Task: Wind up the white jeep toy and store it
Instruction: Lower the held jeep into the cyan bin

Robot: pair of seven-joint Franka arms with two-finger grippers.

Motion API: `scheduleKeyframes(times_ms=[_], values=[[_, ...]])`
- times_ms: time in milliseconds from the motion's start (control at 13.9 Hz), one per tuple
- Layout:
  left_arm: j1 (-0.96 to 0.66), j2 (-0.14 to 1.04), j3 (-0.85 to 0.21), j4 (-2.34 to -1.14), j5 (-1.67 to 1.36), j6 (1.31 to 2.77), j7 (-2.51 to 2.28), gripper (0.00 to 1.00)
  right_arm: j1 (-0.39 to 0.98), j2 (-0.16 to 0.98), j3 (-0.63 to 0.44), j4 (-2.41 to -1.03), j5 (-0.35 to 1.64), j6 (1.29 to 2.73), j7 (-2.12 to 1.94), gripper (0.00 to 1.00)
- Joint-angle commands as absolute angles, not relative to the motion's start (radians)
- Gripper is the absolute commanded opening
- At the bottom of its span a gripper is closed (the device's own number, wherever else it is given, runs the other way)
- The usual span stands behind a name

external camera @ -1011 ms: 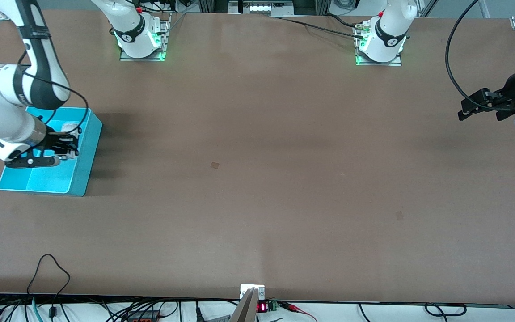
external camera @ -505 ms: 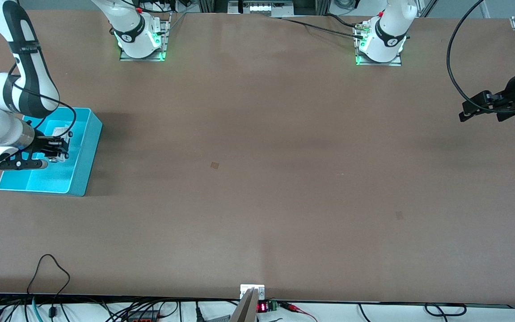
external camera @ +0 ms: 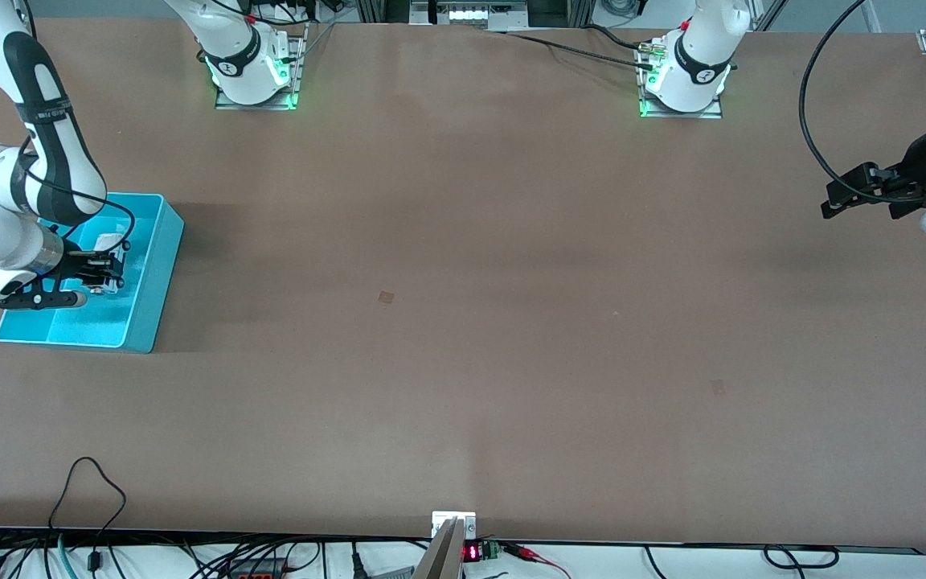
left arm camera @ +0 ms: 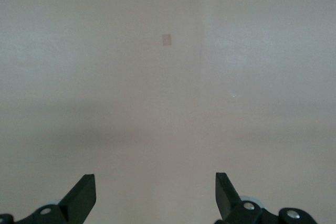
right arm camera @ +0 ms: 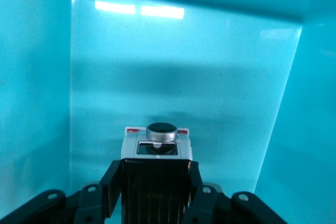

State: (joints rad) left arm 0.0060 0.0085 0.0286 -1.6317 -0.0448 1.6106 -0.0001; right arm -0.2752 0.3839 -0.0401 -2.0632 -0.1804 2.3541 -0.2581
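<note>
The brown table (external camera: 463, 322) fills nearly the whole front frame. At the middle left of that frame, toward the right arm's end of the table, a cyan bin (external camera: 159, 277) is seen, its long axis running up and down the picture. The right arm is reached down over the bin, and the right gripper (external camera: 113, 271) is lowered inside its walls.

In the right wrist view the white jeep toy (right arm camera: 156, 153) is shown at the lower centre, pinched by its flanks between the two black fingers (right arm camera: 113, 187), over the bin's cyan floor (right arm camera: 173, 77). Its long axis is lined up with the gripper's reach, the black ribbed roof panel facing the camera and the end carrying a round spare wheel and red lamps pointed away from the wrist. Whether its wheels touch the floor cannot be told.

At the right edge of the front frame the left gripper (external camera: 861, 191) is held waiting above bare table, its fingers (left arm camera: 84, 195) spread wide with nothing between them.
</note>
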Motion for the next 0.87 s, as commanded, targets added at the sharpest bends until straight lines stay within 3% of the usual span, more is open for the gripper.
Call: scheduleKeyframes(times_ms=[0,144,578,794], values=[[0.055,0.003,-0.014,-1.634,-0.044,1.614,-0.009,1.00,-0.299,0.391,-0.035,-2.068,-0.179,2.365,-0.285,0.00],[0.077,0.003,-0.040,-1.634,-0.044,1.615,-0.009,1.00,-0.302,0.403,-0.035,-2.068,-0.179,2.375,-0.288,0.00],[-0.015,0.002,0.038,-1.634,-0.043,1.614,-0.011,1.00,-0.304,0.431,-0.035,-2.068,-0.176,2.391,-0.288,0.08],[-0.015,0.002,0.038,-1.634,-0.043,1.617,-0.011,1.00,-0.302,0.431,-0.035,-2.068,-0.178,2.390,-0.288,0.25]])
